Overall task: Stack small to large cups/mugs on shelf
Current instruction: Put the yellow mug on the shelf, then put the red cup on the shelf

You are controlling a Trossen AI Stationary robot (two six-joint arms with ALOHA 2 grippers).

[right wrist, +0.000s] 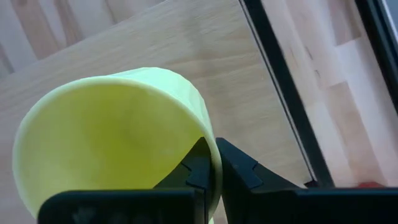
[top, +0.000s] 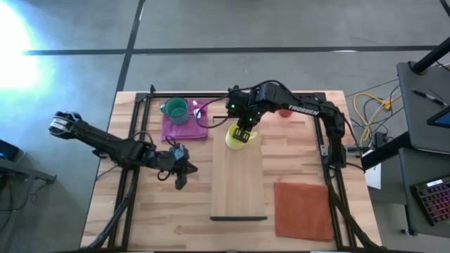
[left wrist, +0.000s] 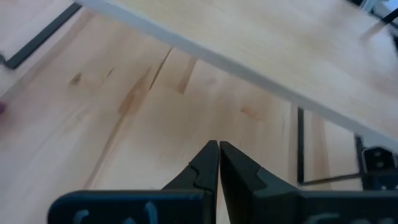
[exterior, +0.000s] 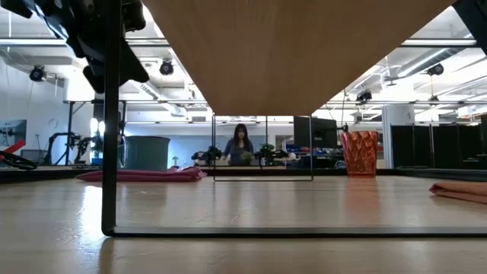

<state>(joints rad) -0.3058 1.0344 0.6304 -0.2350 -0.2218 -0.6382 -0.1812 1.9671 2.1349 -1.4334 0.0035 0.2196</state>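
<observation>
A yellow mug (top: 238, 139) is at the far end of the light-wood shelf (top: 239, 183), with my right gripper (top: 243, 132) shut on it. A teal-green mug (top: 176, 110) stands upright on the magenta cloth (top: 186, 123) at the far left. A red-orange cup (exterior: 359, 153) stands on the table behind my right arm, partly hidden in the high view (top: 285, 112). My left gripper (top: 181, 177) is shut and empty over the table, left of the shelf. My right gripper pinches the yellow mug's wall at its rim (right wrist: 210, 155), one finger inside the mug and one outside. The fingers come from above, pointing down. The mug is over the shelf's far end (right wrist: 186, 56); whether its base rests on the board I cannot tell.
An orange-red cloth (top: 302, 209) lies on the table right of the shelf's near end. Black frame rails (top: 133, 133) run along the table's left and right sides. A person (exterior: 240, 144) shows in the room beyond the table.
</observation>
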